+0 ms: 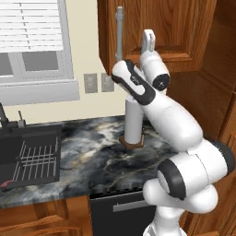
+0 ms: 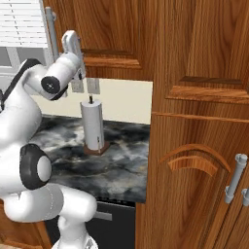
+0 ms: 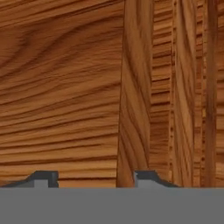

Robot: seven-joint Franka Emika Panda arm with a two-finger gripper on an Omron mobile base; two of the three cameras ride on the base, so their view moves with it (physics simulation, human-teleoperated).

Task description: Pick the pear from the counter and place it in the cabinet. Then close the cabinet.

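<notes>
My gripper (image 1: 148, 39) (image 2: 70, 41) points forward, close in front of the reddish-brown cabinet (image 1: 175, 27) (image 2: 112, 34) above the counter (image 1: 101, 152) (image 2: 121, 160). The cabinet door's long grey bar handle (image 1: 119, 32) (image 2: 50, 34) runs just left of the hand. In the hand view the gripper (image 3: 94, 179) faces wood grain at very short range. Its two fingertips (image 3: 146, 177) stand apart with nothing between them. The pear is out of view.
A white paper towel roll (image 1: 133, 122) (image 2: 92, 126) stands on the counter under the arm. A black sink with a rack (image 1: 27, 156) lies at the left. Tall wooden doors with grey handles (image 2: 235, 177) crowd the right side.
</notes>
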